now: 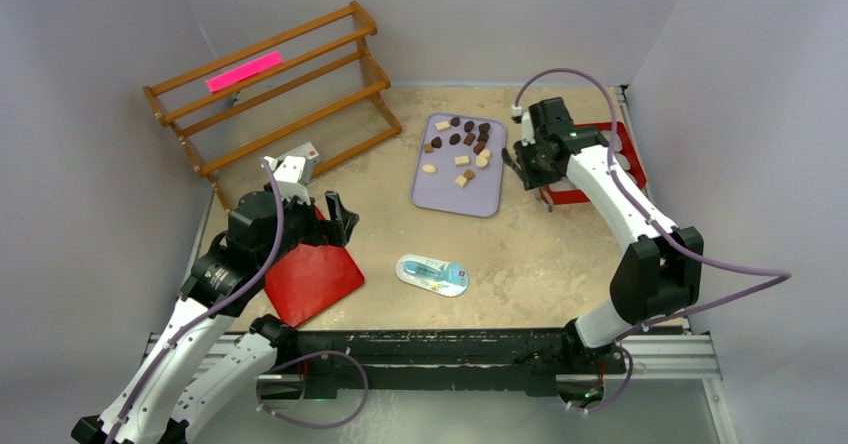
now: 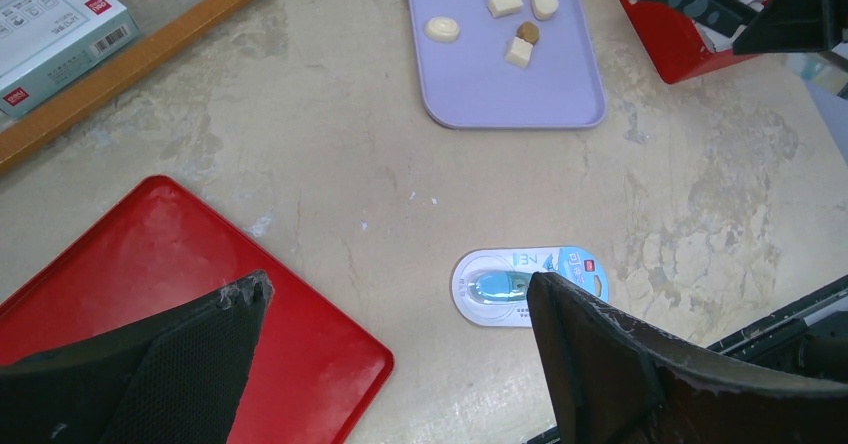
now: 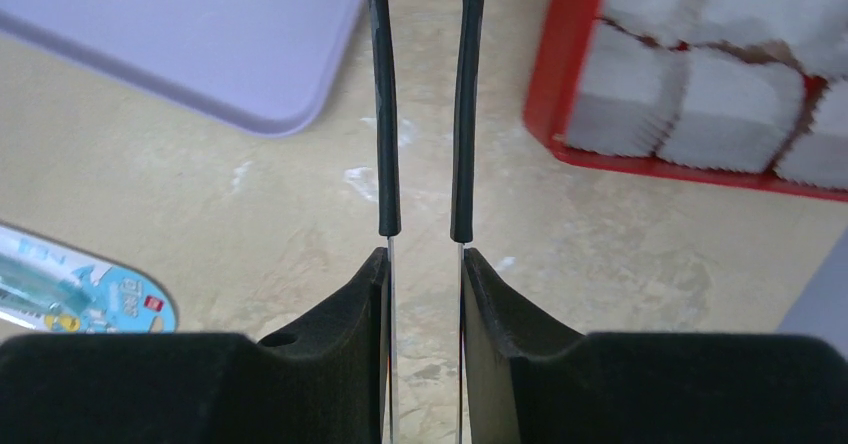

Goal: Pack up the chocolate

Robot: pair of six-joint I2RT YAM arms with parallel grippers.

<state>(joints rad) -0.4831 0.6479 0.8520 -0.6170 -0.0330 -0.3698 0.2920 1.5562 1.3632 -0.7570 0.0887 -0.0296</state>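
Note:
The chocolate (image 1: 462, 142) lies as several dark brown and cream pieces on a lavender tray (image 1: 455, 196); the left wrist view shows some of the chocolate (image 2: 505, 4) on that tray (image 2: 520, 94). My right gripper (image 1: 525, 167) hovers between the tray and a red box (image 1: 628, 176). In the right wrist view this gripper (image 3: 424, 259) is shut on thin metal tongs (image 3: 383, 114) with black-sleeved arms. The tong tips run out of the top of that view, and nothing shows between the arms. My left gripper (image 1: 340, 219) stands wide open and empty (image 2: 395, 289) over the red lid's edge.
The red box (image 3: 560, 84) holds white pleated paper cups (image 3: 730, 104). A flat red lid (image 1: 315, 279) lies at the near left. An oval blue-and-white packet (image 1: 432, 275) lies near the front. A wooden rack (image 1: 270, 94) stands at the back left, with a small white carton (image 2: 55, 19) beside it.

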